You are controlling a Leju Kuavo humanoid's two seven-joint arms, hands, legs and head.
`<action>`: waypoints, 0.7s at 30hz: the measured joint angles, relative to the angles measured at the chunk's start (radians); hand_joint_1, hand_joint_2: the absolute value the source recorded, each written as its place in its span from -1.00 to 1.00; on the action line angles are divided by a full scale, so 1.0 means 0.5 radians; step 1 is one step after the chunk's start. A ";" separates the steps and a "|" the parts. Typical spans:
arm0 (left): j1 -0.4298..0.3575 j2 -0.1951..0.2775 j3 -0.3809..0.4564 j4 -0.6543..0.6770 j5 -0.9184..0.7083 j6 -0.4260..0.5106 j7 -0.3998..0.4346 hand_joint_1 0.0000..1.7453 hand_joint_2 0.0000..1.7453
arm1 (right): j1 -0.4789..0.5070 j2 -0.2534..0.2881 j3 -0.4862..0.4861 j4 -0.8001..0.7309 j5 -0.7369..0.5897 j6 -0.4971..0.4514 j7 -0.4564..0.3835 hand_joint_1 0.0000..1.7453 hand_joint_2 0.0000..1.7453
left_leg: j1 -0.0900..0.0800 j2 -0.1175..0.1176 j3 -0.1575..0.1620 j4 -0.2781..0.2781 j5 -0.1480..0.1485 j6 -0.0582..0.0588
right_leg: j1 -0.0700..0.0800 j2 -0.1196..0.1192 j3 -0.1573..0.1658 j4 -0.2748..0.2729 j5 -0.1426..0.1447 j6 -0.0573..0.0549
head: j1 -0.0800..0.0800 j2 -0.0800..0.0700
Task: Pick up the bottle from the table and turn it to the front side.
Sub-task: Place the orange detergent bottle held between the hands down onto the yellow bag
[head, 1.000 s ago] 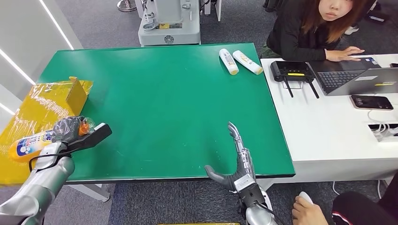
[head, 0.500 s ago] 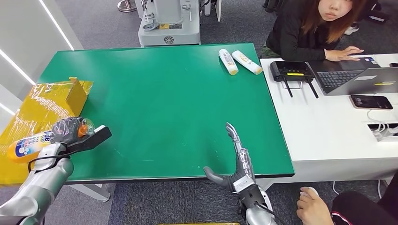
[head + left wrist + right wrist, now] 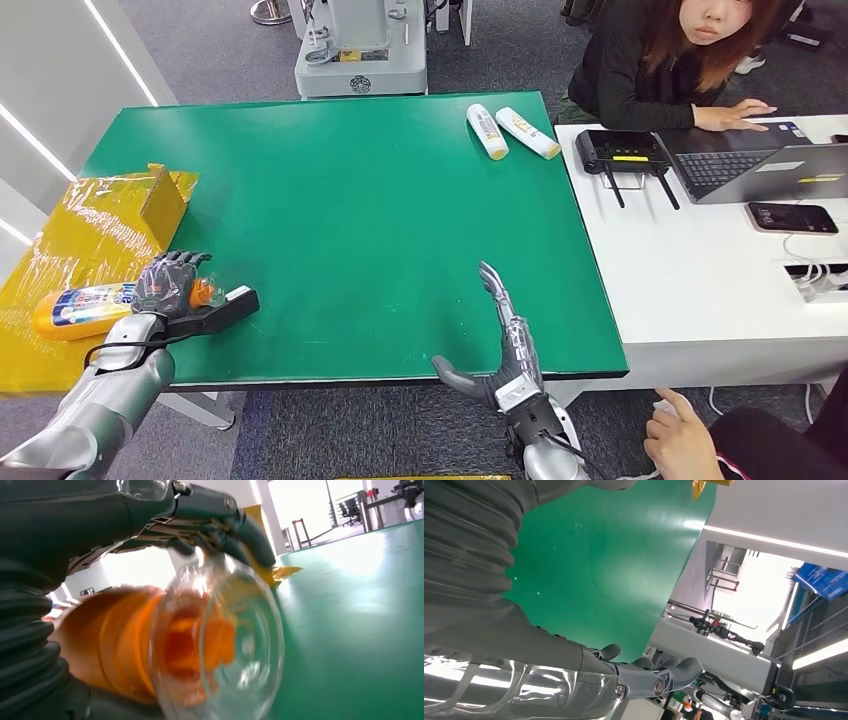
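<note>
Dark fingers (image 3: 172, 272) of the left hand (image 3: 168, 287) are opening around the orange-capped end of the bottle (image 3: 82, 306), lying sideways over the left edge of the green counter (image 3: 350, 210), above yellow wrapping (image 3: 70, 240). So the pickup looks done; turning its front side forward appears unfinished. The right hand (image 3: 505, 350) rests empty, fingers spread, at the near edge.

The left hand (image 3: 170, 285) is releasing a yellow plastic bottle with an orange cap (image 3: 85, 306) at the left edge of the green table (image 3: 350, 200). The right hand (image 3: 505, 345) is hovering with fingers spread over the table's near edge.
</note>
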 joint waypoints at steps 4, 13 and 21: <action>0.010 -0.019 -0.015 0.000 -0.010 0.075 0.002 -1.00 1.00 | 0.000 0.000 0.007 0.001 0.012 0.007 0.010 -1.00 1.00 | 0.000 0.000 0.000 0.000 0.000 0.000 | 0.000 0.000 -0.001 0.000 0.000 0.000 | 0.000 0.000; 0.024 -0.100 -0.015 -0.002 0.038 0.218 -0.059 -1.00 1.00 | 0.000 0.000 0.024 0.006 0.014 0.010 0.033 -1.00 1.00 | 0.000 0.000 0.000 0.000 0.000 0.000 | 0.000 0.000 -0.001 0.000 0.000 0.000 | 0.000 0.000; 0.024 -0.227 0.058 -0.038 0.302 0.321 -0.393 -1.00 1.00 | 0.001 0.000 0.027 0.028 0.014 0.013 0.041 -1.00 1.00 | 0.000 -0.002 -0.001 0.001 0.000 0.000 | 0.000 -0.002 -0.001 0.000 0.000 0.000 | 0.000 0.000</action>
